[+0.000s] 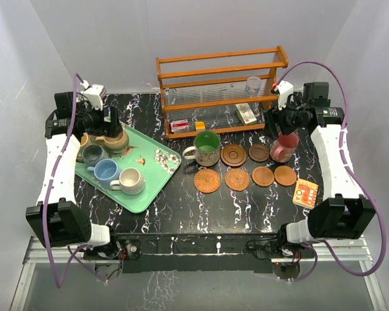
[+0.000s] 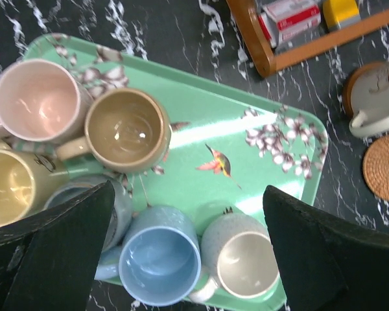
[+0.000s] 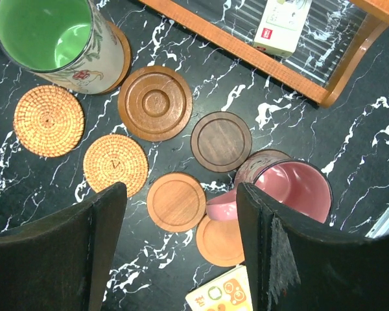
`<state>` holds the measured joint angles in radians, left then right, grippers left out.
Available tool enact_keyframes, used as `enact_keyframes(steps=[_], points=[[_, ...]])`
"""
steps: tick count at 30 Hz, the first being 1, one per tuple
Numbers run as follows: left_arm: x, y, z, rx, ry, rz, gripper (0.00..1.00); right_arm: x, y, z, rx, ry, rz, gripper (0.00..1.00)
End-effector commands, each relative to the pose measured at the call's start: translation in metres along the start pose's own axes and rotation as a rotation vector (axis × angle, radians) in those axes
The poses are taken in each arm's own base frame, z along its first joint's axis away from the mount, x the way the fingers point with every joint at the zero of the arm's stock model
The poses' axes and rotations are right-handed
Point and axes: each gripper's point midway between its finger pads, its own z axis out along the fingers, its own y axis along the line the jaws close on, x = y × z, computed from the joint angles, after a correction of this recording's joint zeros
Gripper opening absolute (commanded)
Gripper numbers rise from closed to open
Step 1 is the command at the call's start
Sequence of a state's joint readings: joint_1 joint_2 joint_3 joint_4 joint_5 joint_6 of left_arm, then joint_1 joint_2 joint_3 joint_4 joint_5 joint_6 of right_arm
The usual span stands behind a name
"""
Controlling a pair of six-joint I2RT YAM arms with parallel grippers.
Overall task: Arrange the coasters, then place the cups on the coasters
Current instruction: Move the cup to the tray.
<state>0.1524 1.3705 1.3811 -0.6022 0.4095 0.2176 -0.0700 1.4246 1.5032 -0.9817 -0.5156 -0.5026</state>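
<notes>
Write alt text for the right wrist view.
The right gripper, jaws open, hangs over six bare coasters on a black marble table; a pink mug stands at right, and a green-lined mug sits on a seventh coaster at upper left.

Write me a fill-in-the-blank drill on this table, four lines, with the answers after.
1. The green mug stands on a ___.
2. ___ woven coasters lie bare near it.
3. The light blue mug sits on a green ___.
4. Above that mug, the left claw is ___.
Answers: coaster; two; tray; open.
</notes>
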Motion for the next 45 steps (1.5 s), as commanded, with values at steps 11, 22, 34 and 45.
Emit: enact_keyframes(steps=[11, 22, 34, 45], points=[[0.065, 0.0, 0.013, 0.094, 0.269, 0.088, 0.83, 0.003, 0.033, -0.011, -0.029, -0.086, -0.004, 0.68], [0.049, 0.038, 0.051, -0.028, 0.255, 0.059, 0.7, 0.015, 0.037, -0.004, -0.049, -0.072, 0.012, 0.69], [0.045, 0.073, 0.092, -0.101, 0.303, 0.056, 0.61, 0.021, 0.035, -0.001, -0.038, -0.053, 0.024, 0.69], [0.056, 0.08, 0.111, -0.103, 0.342, 0.02, 0.58, 0.029, 0.033, 0.002, -0.024, -0.04, 0.031, 0.7]])
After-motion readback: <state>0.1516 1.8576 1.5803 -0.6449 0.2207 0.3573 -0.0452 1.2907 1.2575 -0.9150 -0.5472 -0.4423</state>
